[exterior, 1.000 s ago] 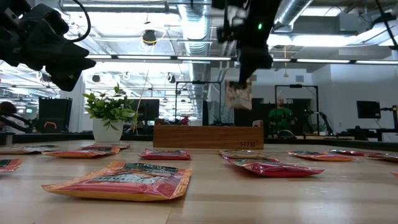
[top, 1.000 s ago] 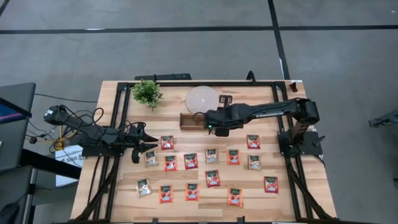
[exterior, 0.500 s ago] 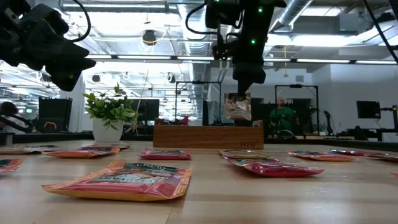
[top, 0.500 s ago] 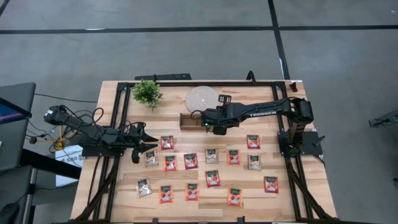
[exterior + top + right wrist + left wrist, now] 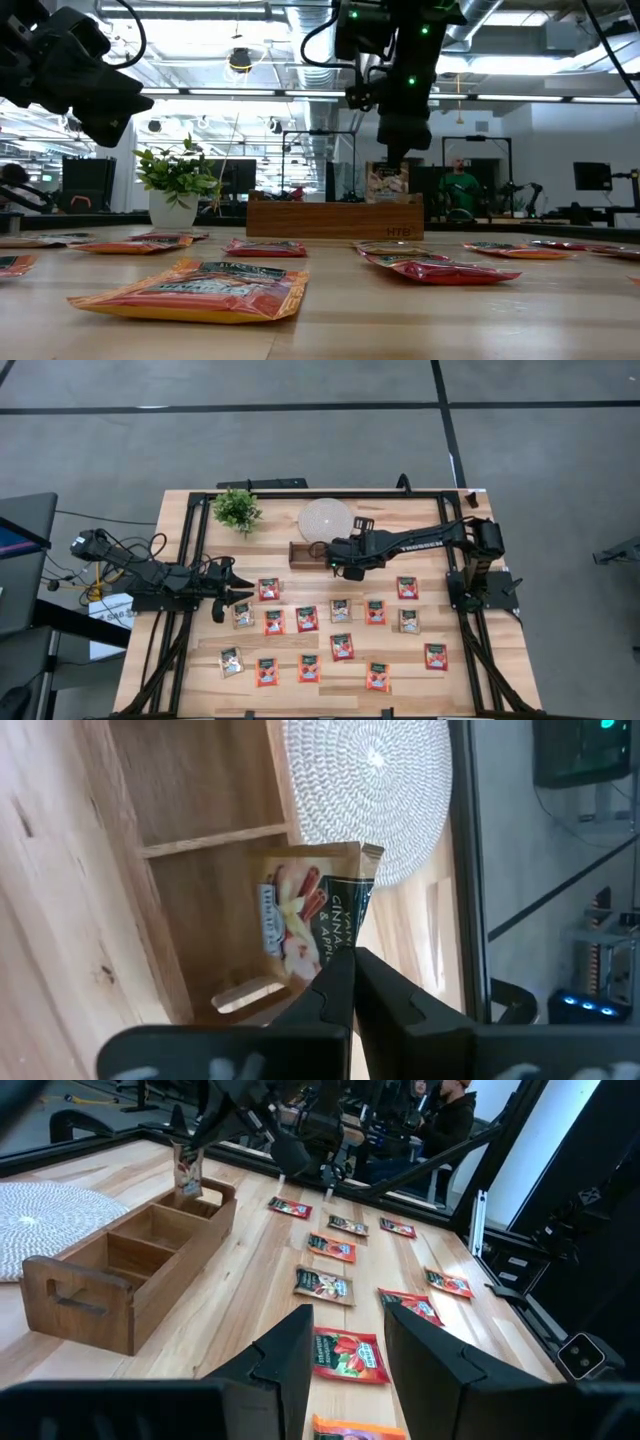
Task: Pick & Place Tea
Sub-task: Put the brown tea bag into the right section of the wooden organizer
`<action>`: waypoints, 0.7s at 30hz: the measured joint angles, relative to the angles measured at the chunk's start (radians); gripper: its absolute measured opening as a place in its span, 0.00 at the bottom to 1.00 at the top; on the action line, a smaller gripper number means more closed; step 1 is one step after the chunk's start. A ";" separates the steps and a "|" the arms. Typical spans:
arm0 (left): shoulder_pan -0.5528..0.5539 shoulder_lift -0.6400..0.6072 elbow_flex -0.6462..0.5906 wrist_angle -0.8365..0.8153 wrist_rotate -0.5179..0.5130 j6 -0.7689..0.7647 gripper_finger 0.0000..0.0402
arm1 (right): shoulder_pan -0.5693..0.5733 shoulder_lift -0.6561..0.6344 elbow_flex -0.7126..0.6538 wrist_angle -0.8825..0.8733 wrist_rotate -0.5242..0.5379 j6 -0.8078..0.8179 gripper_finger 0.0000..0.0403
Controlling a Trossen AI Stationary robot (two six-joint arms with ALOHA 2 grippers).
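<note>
The right gripper (image 5: 352, 960), jaws clenched, is gripping a pale beige tea sachet (image 5: 312, 910), dangling it into the brown wooden three-part tray (image 5: 300, 554); the left gripper (image 5: 238, 586) is hovering with jaws released.

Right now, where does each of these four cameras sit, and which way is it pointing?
High view: overhead, looking straight down at the table, both arms and the sachets.
Low view: at tabletop height, looking level across the sachets into the room; the right arm comes in from above.
Left wrist view: on the left arm, looking past its open claw over the tray.
Right wrist view: on the right arm, looking past its shut claw at the held sachet.
Shared: the tray shows in all four views, the held sachet in all but the high view.
</note>
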 joint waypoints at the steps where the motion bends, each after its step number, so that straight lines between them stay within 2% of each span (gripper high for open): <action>1: 0.000 0.000 0.000 0.000 0.000 0.000 0.29 | 0.000 0.000 0.000 0.000 0.000 0.000 0.00; 6: 0.000 0.000 0.000 0.000 0.000 0.000 0.29 | -0.010 0.000 0.000 0.004 -0.006 -0.001 0.00; 10: 0.000 0.000 0.000 0.000 0.000 0.000 0.29 | -0.017 0.000 -0.002 0.013 -0.054 -0.003 0.00; 21: 0.000 0.000 0.000 0.001 0.000 -0.001 0.29 | -0.013 -0.001 -0.044 0.061 -0.048 -0.028 0.00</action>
